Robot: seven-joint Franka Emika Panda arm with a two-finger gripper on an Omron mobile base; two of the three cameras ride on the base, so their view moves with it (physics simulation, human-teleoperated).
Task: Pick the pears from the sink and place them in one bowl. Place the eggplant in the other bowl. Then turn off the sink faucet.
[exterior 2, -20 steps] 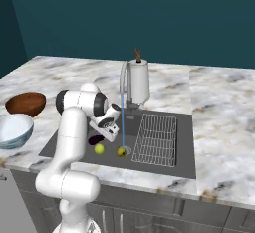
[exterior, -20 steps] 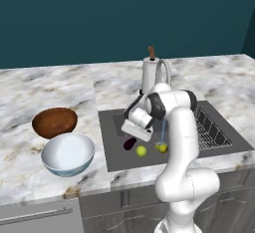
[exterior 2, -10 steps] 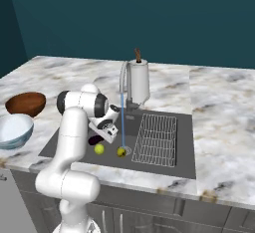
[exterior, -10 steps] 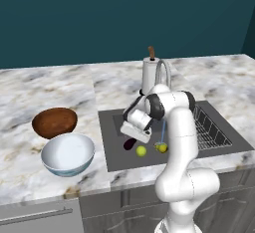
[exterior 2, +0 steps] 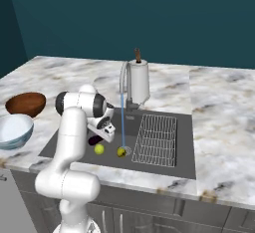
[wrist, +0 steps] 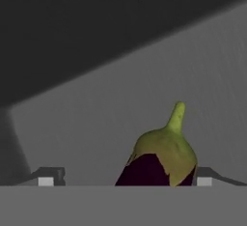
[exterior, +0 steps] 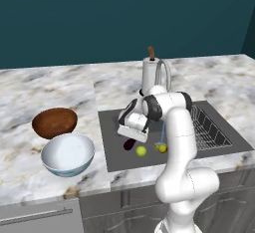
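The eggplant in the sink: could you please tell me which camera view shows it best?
The hand view: the eggplant sits close up, green cap and stem plain, between the open end effector's fingertips. In the left base view it is a small dark patch under the hand; the right base view shows likewise.

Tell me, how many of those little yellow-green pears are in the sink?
2. One pear lies beside the dark eggplant; the other pear sits under the water stream near the rack.

The gripper (exterior: pixel 130 136) has sunk a little lower into the sink (exterior: pixel 112 150), near the centre of the left base frame, closing in on the eggplant (exterior: pixel 129 144) just beneath it. Its jaws remain spread wide.
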